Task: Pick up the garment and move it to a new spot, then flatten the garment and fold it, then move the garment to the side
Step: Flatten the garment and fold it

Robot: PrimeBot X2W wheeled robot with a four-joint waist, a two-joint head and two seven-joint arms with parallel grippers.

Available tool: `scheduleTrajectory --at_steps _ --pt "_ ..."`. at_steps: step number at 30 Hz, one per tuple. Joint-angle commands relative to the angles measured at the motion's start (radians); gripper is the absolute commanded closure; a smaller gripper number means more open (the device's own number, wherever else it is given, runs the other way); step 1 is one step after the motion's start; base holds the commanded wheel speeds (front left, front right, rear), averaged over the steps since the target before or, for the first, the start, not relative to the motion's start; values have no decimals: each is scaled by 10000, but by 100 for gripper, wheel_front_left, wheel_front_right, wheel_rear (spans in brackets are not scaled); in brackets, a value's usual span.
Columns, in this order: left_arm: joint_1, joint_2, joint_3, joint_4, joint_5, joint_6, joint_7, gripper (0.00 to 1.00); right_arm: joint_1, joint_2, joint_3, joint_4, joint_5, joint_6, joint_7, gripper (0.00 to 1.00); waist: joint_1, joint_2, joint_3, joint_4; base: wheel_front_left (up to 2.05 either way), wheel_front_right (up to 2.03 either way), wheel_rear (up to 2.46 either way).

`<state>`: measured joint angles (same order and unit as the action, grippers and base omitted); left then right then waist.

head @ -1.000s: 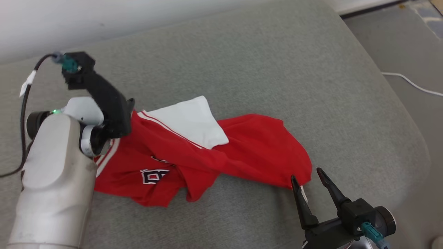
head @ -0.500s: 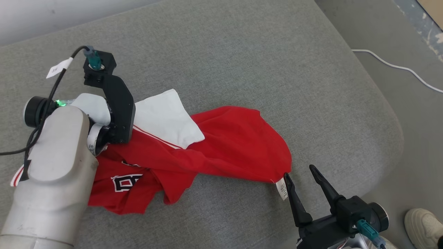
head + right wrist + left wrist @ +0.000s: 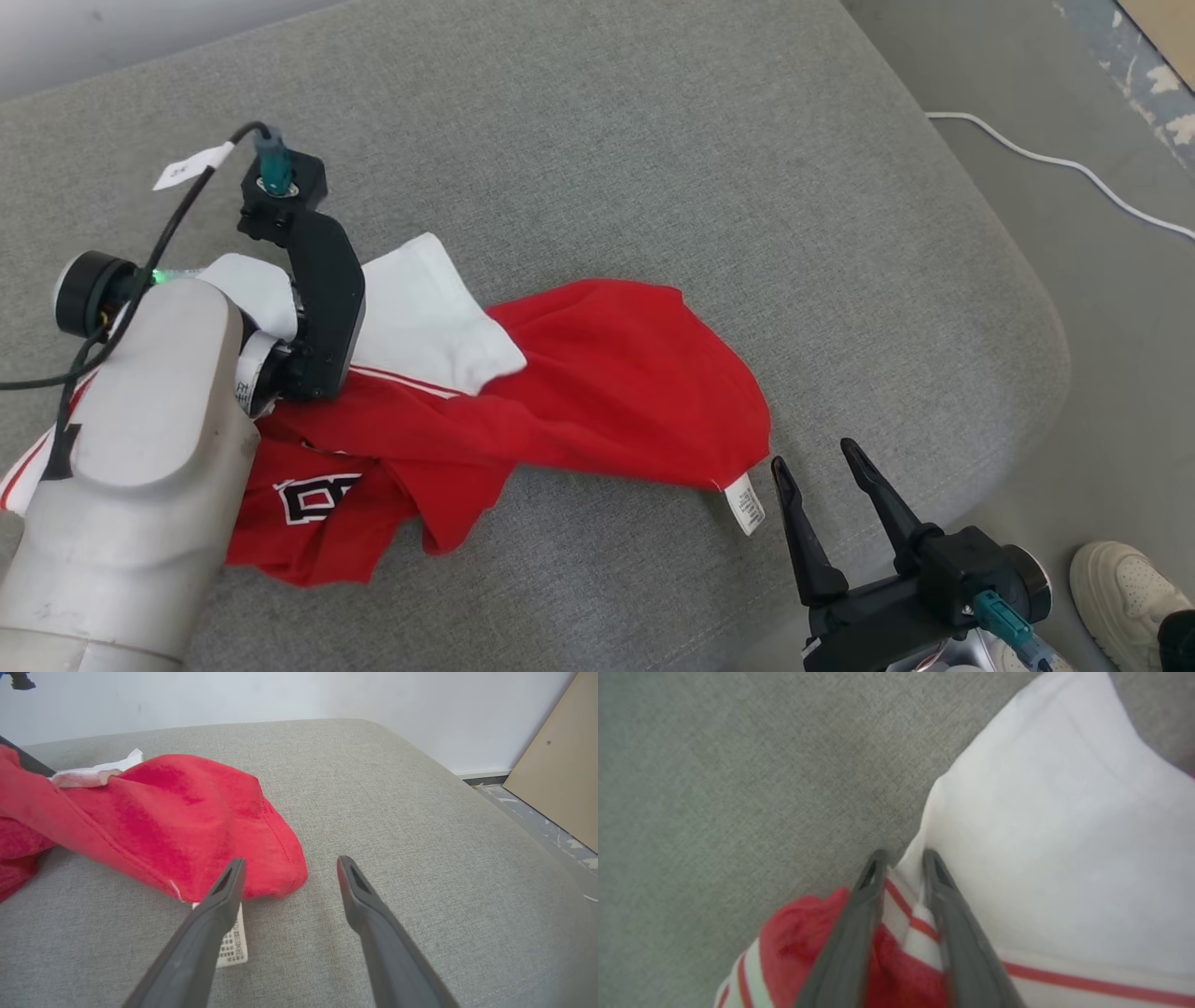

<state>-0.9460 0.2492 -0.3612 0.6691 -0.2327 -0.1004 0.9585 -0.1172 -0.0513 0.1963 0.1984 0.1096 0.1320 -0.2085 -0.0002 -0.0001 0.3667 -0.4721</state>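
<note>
Left wrist view: left gripper [image 3: 901, 857] is closing on the red jersey's [image 3: 607, 392] striped sleeve seam. Jersey lies crumpled mid-cushion [image 3: 653, 140]. Right gripper [image 3: 812, 454] gapes empty near the cushion's front-right edge. Flattening, folding and the side move look pending.

Plain indoor room: grey cushion [image 3: 653, 140], white wall [image 3: 280, 695].

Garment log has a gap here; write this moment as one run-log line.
left hand: closing on garment, striped white edge | right hand: open, near care tag | garment: crumpled on grey cushion
</note>
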Motion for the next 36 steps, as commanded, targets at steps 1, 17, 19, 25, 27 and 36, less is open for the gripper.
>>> scheduleTrajectory --at_steps 1,17,19,25,27,36 --pt "815 230 -123 312 13 36 389 100 8 16 -42 24 61 -24 -55 0 2 1 20 26 0 0 0" --pt "-763 565 76 -1026 1019 719 -6881 100 -256 14 28 168 170 -25 -160 0 2 1 141 93 0 0 0" --pt "-1090 512 122 -966 1006 723 -7941 100 -250 11 14 220 160 -25 -182 0 2 1 99 104 0 0 0" --pt "-1893 348 443 -822 754 617 -10716 100 -136 16 -48 250 72 -25 -146 0 2 1 -128 286 0 0 0" --pt "-2096 141 562 -787 538 576 -11368 100 -112 11 -132 205 46 -25 -129 0 2 1 -157 487 0 0 0" --pt "-620 -970 1464 -1175 -1131 281 -12210 100 158 12 -723 -159 -281 -25 103 0 2 1 -494 2138 0 0 0"
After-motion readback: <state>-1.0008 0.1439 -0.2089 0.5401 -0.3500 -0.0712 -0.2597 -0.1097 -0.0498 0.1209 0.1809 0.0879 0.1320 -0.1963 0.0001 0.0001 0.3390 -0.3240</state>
